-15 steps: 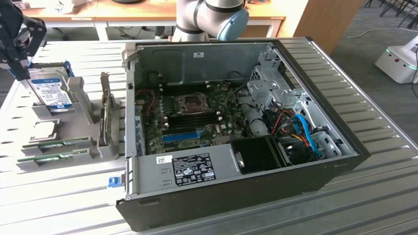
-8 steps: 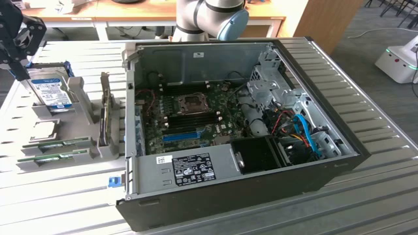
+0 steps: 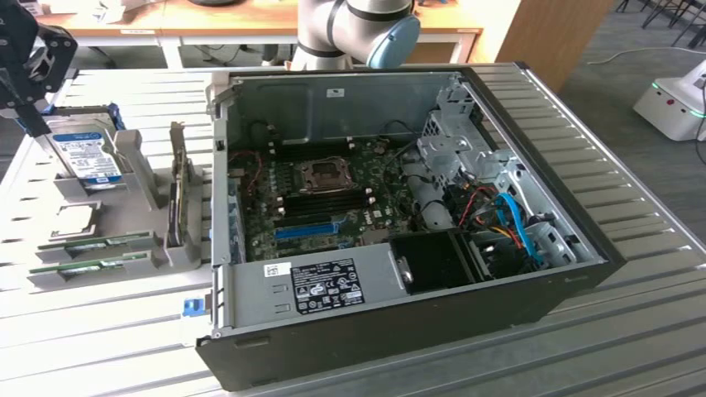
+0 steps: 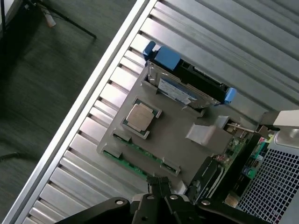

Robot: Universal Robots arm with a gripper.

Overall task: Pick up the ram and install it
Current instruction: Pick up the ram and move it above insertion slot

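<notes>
Two green ram sticks [image 3: 94, 246] lie in slots of a grey holder [image 3: 132, 165] on the table, at the exterior view's left. In the wrist view one ram stick [image 4: 128, 161] shows as a green strip along the holder's edge [image 4: 177, 121]. My gripper [image 3: 36, 124] hangs high above the holder's near end, over the ram sticks. Its black fingertips [image 4: 159, 184] are shut together with nothing between them. The open computer case [image 3: 530, 298] lies beside the holder, its motherboard showing long black memory slots [image 3: 331, 198].
The holder also carries a processor chip [image 4: 139, 116], the blue-railed hard drive [image 4: 187, 84] and an upright card [image 3: 177, 190]. A blue expansion slot [image 3: 303, 229] sits on the motherboard. The slatted table's edge [image 4: 84, 98] runs close beside the holder. A white machine [image 3: 673, 103] stands on the floor.
</notes>
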